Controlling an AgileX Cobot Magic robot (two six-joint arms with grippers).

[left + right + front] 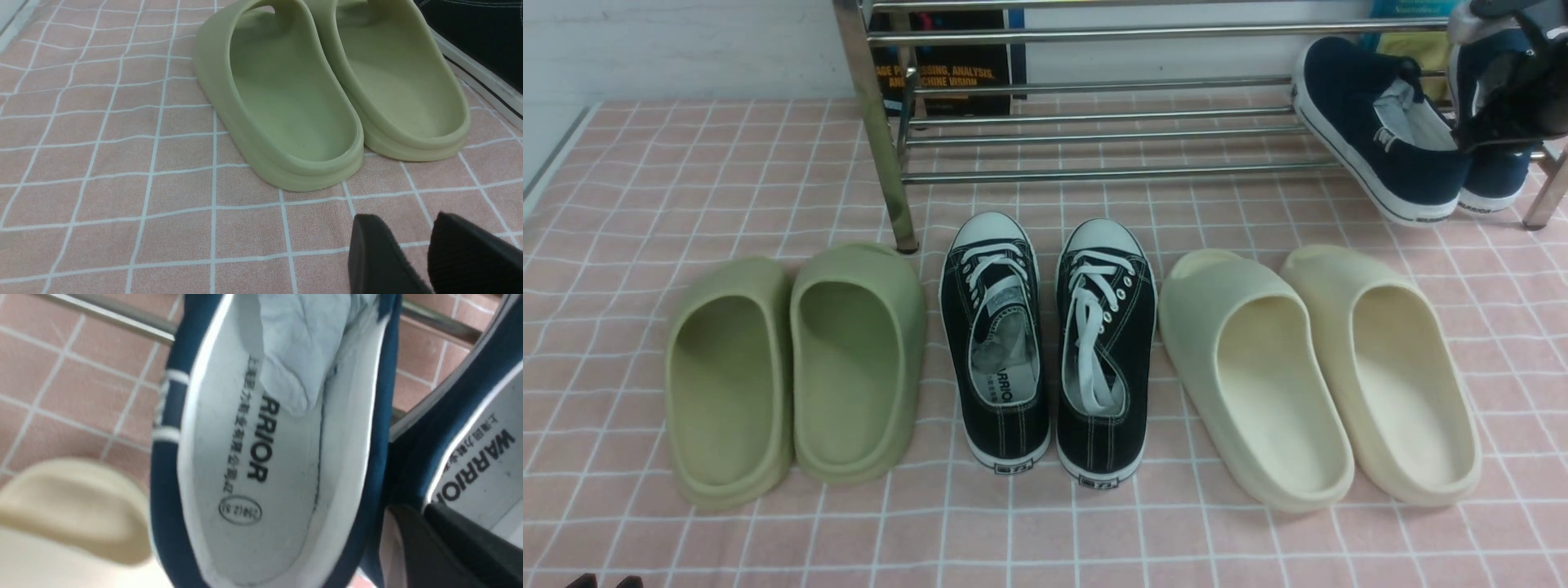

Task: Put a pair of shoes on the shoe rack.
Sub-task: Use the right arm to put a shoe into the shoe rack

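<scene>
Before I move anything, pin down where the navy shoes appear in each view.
Front view: the navy shoes are at the far upper right, at the rack's right end.
Left wrist view: not in it; the green slippers show instead.
Right wrist view: seen close up, filling much of the picture, with part of a cream slipper nearby.
Shared landmark: the pink tiled floor with white lines, in all three.

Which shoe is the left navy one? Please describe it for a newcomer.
Find the metal rack behind the row of footwear. Toward its right end rest two navy slip-ons; take the left one. Unlike its navy neighbour, it shows a white side logo in the front view.
</scene>
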